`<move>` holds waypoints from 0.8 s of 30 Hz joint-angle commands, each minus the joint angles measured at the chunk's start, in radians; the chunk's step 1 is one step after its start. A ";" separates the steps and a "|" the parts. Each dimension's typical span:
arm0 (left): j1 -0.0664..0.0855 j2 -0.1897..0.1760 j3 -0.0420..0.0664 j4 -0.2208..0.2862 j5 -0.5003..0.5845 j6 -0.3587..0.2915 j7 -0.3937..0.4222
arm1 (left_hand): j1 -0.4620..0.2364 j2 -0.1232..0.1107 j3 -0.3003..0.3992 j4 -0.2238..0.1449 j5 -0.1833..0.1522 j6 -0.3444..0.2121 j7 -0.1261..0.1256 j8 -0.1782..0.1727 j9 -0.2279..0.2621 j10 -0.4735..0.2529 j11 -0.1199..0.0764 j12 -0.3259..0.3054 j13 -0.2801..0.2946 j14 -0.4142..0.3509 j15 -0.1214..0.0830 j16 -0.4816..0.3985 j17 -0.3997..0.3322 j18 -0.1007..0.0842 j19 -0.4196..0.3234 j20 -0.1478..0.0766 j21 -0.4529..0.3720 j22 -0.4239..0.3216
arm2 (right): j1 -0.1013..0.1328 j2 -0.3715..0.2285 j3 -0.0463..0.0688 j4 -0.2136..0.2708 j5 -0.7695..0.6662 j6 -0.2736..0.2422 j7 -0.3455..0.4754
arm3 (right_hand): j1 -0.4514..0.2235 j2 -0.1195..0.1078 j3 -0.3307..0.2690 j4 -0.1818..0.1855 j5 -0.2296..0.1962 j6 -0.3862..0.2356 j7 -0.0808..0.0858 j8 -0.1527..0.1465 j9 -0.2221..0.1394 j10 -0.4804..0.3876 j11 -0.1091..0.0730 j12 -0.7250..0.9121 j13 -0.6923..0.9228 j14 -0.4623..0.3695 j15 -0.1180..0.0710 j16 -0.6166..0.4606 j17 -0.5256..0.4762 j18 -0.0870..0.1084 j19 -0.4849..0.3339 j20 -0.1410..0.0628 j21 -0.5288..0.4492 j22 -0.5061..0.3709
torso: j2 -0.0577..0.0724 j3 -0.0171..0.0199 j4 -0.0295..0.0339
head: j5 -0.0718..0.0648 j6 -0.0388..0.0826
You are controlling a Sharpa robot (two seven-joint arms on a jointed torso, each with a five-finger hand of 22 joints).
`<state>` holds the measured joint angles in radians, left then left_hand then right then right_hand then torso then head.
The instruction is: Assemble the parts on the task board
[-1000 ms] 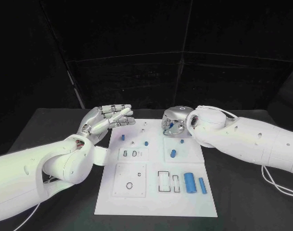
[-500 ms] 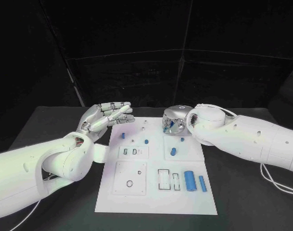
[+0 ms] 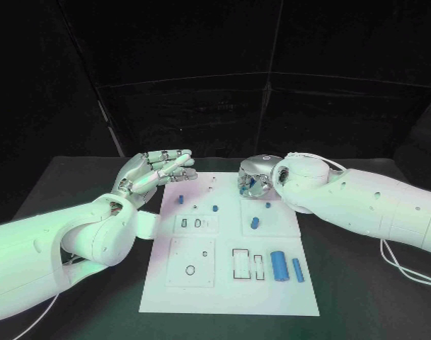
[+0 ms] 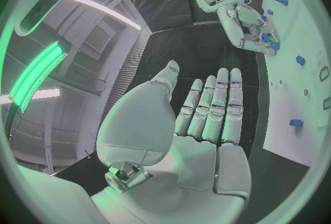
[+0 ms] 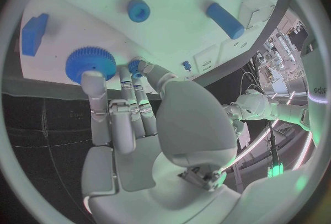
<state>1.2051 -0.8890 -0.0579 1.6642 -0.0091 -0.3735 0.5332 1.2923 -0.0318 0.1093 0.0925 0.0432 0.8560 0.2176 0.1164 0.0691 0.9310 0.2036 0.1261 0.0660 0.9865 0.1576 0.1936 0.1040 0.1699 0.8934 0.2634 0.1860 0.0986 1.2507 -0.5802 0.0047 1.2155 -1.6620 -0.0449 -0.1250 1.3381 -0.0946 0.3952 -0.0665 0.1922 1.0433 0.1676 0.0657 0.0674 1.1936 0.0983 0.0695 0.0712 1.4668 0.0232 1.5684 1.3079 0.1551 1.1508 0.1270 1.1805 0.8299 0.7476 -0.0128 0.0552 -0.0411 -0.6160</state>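
Right hand on blue gear at far edge of task board, left hand idle.
Right hand [image 3: 253, 180] at the task board's [image 3: 231, 297] far edge, fingertips [image 5: 91, 78] touching a blue gear [image 5: 90, 62]; firm grip: can't tell. Left hand [image 3: 154, 173] raised off the board's far-left corner, flat, fingers extended, holding nothing. Two blue cylinders [image 3: 286, 268] lie on the board's near-right part.

Black table [image 3: 83, 184] underneath it all, dark and matte, and the white task board [image 3: 231, 290] lies flat across its middle, long side running away from the robot. A white cable [image 3: 414, 273] trails over the tabletop on the right, near the board's lower corner. Dark surface shows on both sides of the board.
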 commanded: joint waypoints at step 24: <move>0.010 -0.006 0.001 -0.005 -0.006 0.015 -0.001 | -0.007 -0.001 0.003 0.002 0.003 0.009 0.042 -0.004 -0.001 0.007 0.001 -0.006 -0.001 0.011 0.000 -0.005 -0.001 0.012 0.010 0.001 0.001 -0.002 | 0.002 0.039 0.001 0.001 -0.007 -0.275 0.010 | 0.003 -0.013 0.069 0.020 0.004 0.050 -0.011 0.004 0.002 0.045 -0.016 -0.005 -0.001 0.005 -0.024 -0.324 -0.202 -0.019 0.017 -0.020 0.050 0.050 | 0.004 0.0003 0.0034 | 0.008 0.010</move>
<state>1.2129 -0.8947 -0.0581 1.6589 -0.0093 -0.3711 0.5291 1.2923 -0.0318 0.1093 0.0925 0.0432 0.8559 0.2176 0.1163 0.0692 0.9310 0.2036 0.1261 0.0661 0.9927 0.1587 0.1936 0.1040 0.1698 0.8968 0.2672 0.1860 0.0977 1.2500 -0.5491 0.0051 1.2255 -1.6627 -0.2582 -0.1191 1.3407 -0.1013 0.4594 -0.0462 0.1956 1.0862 0.1575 0.0742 0.0707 1.2334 0.0799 0.0694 0.0716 1.4598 -0.0022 1.2487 1.1063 0.1395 1.1669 0.1138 1.2266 0.8791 0.7506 -0.0127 0.0586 -0.0342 -0.6054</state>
